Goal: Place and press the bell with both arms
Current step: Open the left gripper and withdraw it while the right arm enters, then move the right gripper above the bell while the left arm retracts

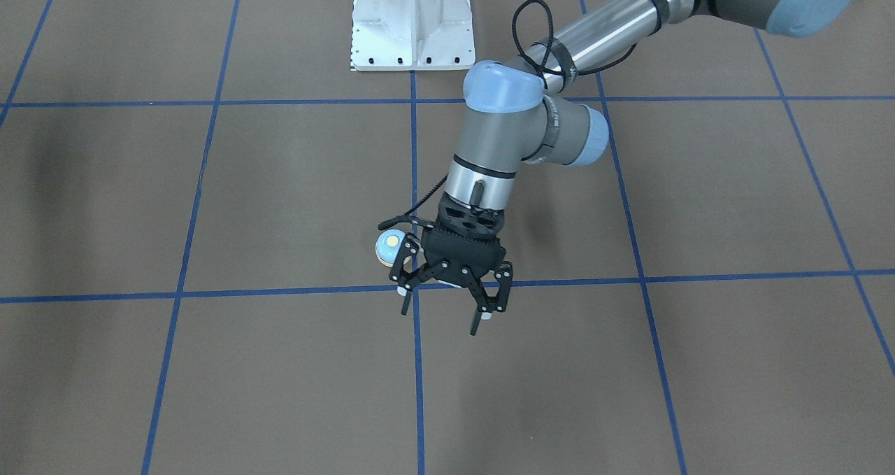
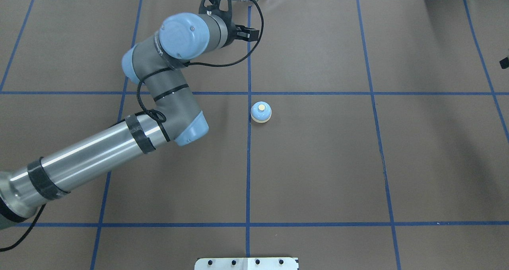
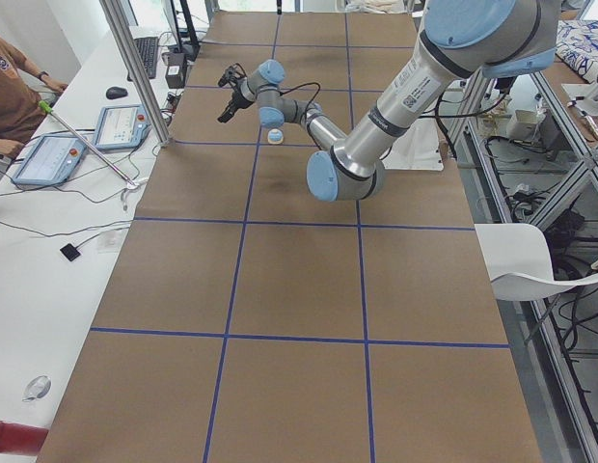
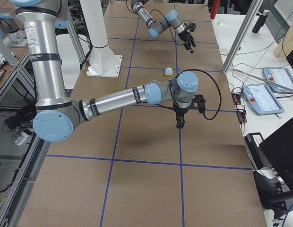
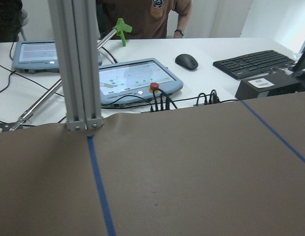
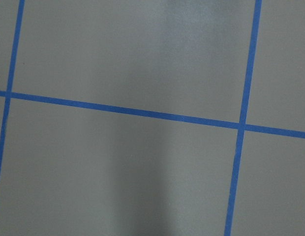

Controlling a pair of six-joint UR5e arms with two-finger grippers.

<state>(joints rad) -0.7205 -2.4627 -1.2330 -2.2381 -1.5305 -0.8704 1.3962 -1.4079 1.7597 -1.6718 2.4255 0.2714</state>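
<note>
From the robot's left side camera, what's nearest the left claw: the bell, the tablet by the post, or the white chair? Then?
1. The bell, close below the left gripper.
2. The tablet, past the post on the operators' side.
3. The white chair, off the table's robot side.

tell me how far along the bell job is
Done: the bell stands upright on the table, free of both grippers, so placing looks finished. In hand: the left gripper is open and empty, off to one side of the bell. Left: the press. The right gripper hangs far from the bell, and neither gripper is over it.
</note>
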